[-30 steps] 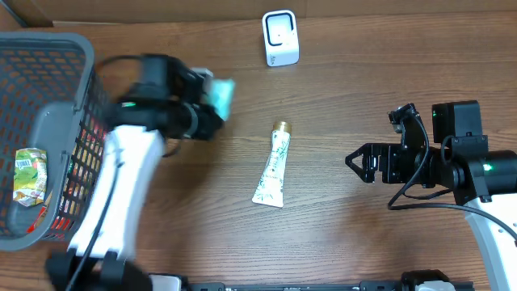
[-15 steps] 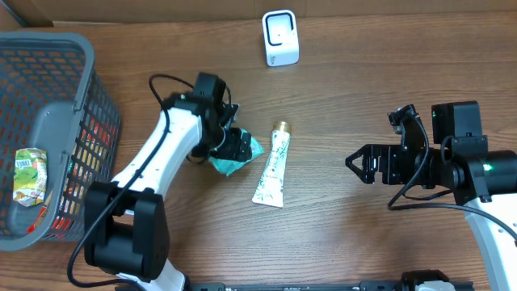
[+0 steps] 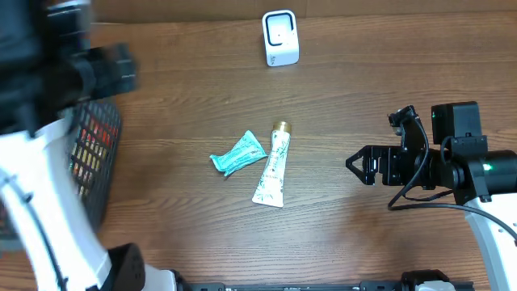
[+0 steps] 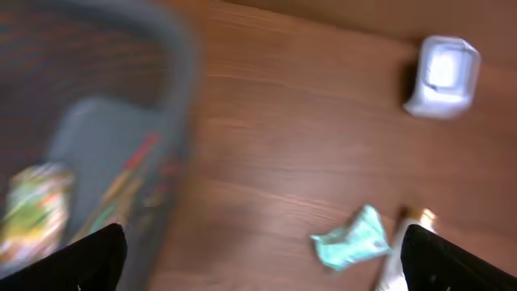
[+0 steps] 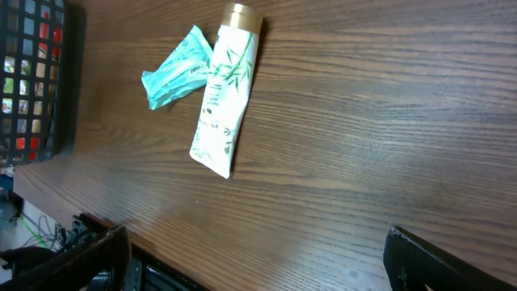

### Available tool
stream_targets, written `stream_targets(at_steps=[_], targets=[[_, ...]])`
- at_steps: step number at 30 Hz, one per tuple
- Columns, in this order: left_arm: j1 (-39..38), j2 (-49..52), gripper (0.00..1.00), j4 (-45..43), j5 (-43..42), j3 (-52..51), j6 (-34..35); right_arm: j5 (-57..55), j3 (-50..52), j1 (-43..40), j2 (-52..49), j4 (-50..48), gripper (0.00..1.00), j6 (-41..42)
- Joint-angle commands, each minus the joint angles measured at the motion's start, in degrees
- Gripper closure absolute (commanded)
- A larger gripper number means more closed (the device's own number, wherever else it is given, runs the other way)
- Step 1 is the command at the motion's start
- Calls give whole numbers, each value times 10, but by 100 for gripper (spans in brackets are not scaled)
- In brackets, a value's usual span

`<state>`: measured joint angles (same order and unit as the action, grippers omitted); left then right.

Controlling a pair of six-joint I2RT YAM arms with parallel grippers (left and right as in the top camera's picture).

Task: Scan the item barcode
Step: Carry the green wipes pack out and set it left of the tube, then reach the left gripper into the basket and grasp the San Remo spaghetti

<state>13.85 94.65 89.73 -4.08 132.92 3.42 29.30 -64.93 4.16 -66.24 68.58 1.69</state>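
Note:
A teal packet [image 3: 237,153] lies flat on the wooden table, touching a white tube [image 3: 273,166] with a gold cap. The white barcode scanner [image 3: 280,38] stands at the back of the table. My left gripper [image 4: 262,265] is open and empty, high above the table between the basket and the packet [image 4: 355,238]; its arm is a blur at the upper left of the overhead view. My right gripper [image 3: 359,166] hovers open and empty to the right of the tube [image 5: 224,105], pointing towards it.
A grey mesh basket [image 3: 95,141] holding packaged goods stands at the left edge, mostly hidden by my left arm. In the left wrist view its rim [image 4: 182,97] is blurred. The scanner [image 4: 443,69] shows at the upper right there.
My left gripper opened and let go of the teal packet beside the tube, then swung up and left towards the basket. The right arm has not moved.

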Motion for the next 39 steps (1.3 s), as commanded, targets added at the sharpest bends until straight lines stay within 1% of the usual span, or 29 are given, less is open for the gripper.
stream_targets(at_steps=[1, 4, 7, 10, 12, 16, 20, 22, 23, 26, 31, 36, 39], targets=[[95, 7, 0, 18, -22, -2, 16, -1, -9, 3, 0, -1, 0, -3], [193, 7, 0, 10, -86, -40, 3, -1, -9, 3, 0, -1, 0, -3], [283, 7, 1, -20, -167, -110, -22, -1, -9, 3, 0, -2, 0, -3], [325, 7, 0, -64, -172, -180, -22, -2, -9, 3, 0, -2, 0, -3], [343, 7, 1, -113, -175, -246, -21, -2, -9, 3, 0, -2, 0, -3], [342, 7, 0, -206, -159, -355, -23, -2, -9, 3, 0, -2, 0, -3], [329, 7, 0, -301, -96, -461, -35, -4, -9, 3, 0, -1, 0, -3], [324, 8, 0, -348, -93, -504, -67, -4, -9, 3, 0, -1, 0, -3], [321, 10, 0, -389, -92, -537, -91, -4, -7, 3, 0, -2, 0, -3], [318, 18, 0, -437, -90, -572, -136, -3, -4, 3, -1, -3, 0, -3], [319, 39, 0, -457, -85, -586, -226, -4, 6, 3, -1, -5, 0, -3], [319, 63, 0, -459, -46, -586, -231, -4, 8, 3, -6, -7, 0, -3], [318, 86, 0, -462, -45, -586, -231, -3, 8, 3, -10, -12, 0, -3]])
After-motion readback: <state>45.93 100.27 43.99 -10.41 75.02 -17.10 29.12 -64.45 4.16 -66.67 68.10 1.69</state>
